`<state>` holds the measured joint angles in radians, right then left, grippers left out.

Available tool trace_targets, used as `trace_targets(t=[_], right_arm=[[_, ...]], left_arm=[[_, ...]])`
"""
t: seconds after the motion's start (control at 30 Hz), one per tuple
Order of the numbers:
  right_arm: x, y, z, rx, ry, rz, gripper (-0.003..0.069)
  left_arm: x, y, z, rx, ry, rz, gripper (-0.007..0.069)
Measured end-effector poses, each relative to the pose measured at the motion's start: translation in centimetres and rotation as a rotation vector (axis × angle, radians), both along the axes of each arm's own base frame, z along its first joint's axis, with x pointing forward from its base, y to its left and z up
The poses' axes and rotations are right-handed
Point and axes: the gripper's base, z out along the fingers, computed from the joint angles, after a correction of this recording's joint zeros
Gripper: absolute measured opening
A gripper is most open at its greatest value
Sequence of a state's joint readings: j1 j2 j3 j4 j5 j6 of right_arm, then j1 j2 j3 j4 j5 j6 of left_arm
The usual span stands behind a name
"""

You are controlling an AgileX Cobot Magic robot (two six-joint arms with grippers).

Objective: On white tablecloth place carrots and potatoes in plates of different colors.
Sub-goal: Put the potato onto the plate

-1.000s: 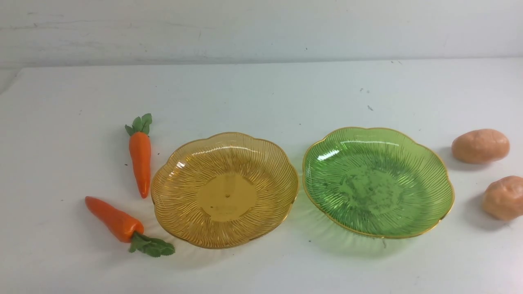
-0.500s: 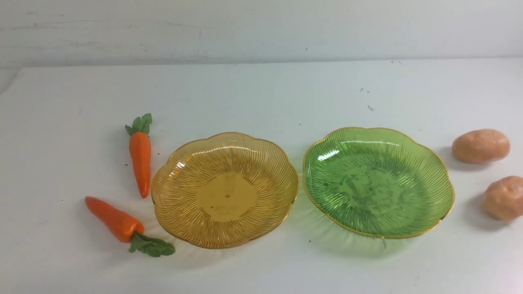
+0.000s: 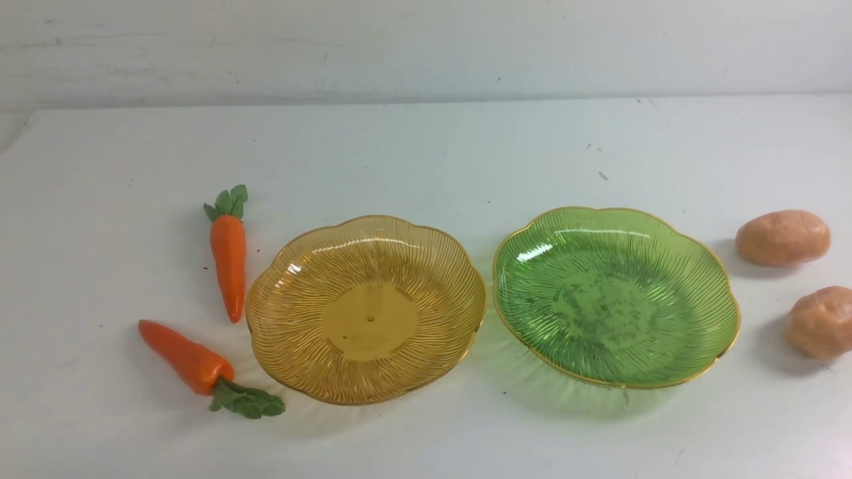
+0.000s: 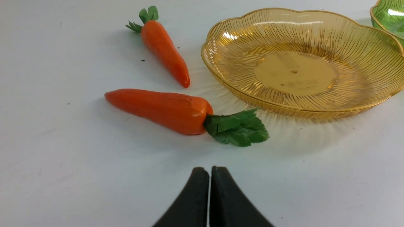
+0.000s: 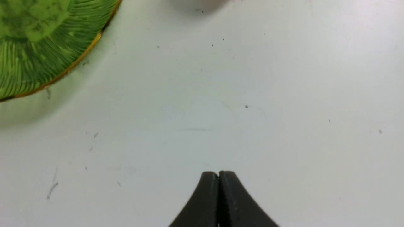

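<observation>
On the white tablecloth point(image 3: 426, 146) an amber plate point(image 3: 293, 279) and a green plate point(image 3: 526, 259) stand side by side, both empty. Two carrots lie left of the amber plate: one point(image 3: 228, 256) pointing toward me, one point(image 3: 186, 358) nearer, leaves toward the plate. Two potatoes lie right of the green plate, one farther point(image 3: 782, 237), one nearer point(image 3: 820, 322). Neither gripper shows in the front view. My left gripper point(image 4: 210, 170) is shut and empty, short of the near carrot point(image 4: 161, 108). My right gripper point(image 5: 218, 174) is shut and empty over bare cloth, beside the green plate point(image 5: 41, 53).
A pale wall point(image 3: 426, 46) rises behind the table's far edge. The far carrot point(image 4: 164, 49) and the amber plate point(image 4: 221, 53) show in the left wrist view, with a corner of the green plate point(image 4: 389, 14). Small dark specks dot the cloth.
</observation>
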<state>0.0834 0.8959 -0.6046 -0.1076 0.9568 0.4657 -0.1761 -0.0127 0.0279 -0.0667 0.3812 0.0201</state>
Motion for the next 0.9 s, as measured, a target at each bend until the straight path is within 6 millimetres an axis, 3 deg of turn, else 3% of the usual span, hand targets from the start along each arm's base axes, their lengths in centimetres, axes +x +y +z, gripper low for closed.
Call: trace_targets(t=[0.1, 0.2, 0.27, 0.4, 0.57, 0.73, 0.9], right_arm=[[3.0, 0.1, -0.9, 0.014, -0.002, -0.018, -0.0012], [7.0, -1.2, -1.2, 0.024, 0.038, -0.11, -0.0011], [7.9, -1.7, -1.2, 0.025, 0.041, -0.134, -0.0011], [12.0, -5.0, -0.6, 0.064, 0.046, -0.28, -0.0011], [14.8, -5.7, -1.4, 0.098, 0.085, -0.308, 0.0015], [17.0, -6.0, -2.4, 0.106, 0.109, -0.31, 0.0192], [18.5, -6.2, -4.2, 0.111, 0.106, -0.309, 0.0483]], left_arm=[[0.0, 0.0, 0.0, 0.0, 0.0, 0.0, -0.0003], [0.0, 0.0, 0.0, 0.0, 0.0, 0.0, -0.0003], [0.0, 0.0, 0.0, 0.0, 0.0, 0.0, -0.0003], [0.0, 0.0, 0.0, 0.0, 0.0, 0.0, -0.0003], [0.0, 0.0, 0.0, 0.0, 0.0, 0.0, -0.0003], [0.0, 0.0, 0.0, 0.0, 0.0, 0.0, -0.0003], [0.0, 0.0, 0.0, 0.0, 0.0, 0.0, -0.0003]])
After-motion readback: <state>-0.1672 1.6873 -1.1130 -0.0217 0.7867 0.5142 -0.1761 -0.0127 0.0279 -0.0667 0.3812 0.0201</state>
